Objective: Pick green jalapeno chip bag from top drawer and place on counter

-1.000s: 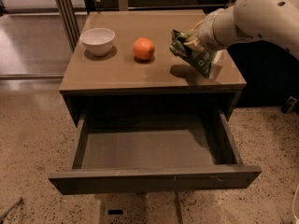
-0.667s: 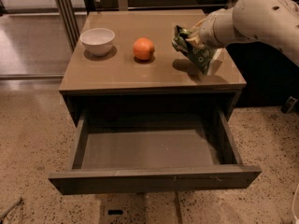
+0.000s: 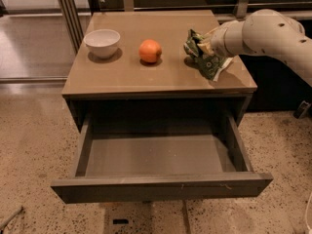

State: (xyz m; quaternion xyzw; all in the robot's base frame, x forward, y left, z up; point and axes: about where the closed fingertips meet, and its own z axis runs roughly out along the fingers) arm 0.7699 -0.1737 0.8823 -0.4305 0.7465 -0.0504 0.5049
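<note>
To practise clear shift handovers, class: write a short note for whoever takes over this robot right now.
The gripper: over the right side of the counter, closed on the top of the green jalapeno chip bag.
Bag: out of the top drawer, lower edge appears to rest on the counter, right of the orange fruit.
Drawer: open.
Left: release the bag, pull the arm back.

Counter (image 3: 146,79): bowl (image 3: 102,42) left, fruit (image 3: 150,50) middle, gripper (image 3: 204,45) at bag (image 3: 208,65) right, holding it.
</note>
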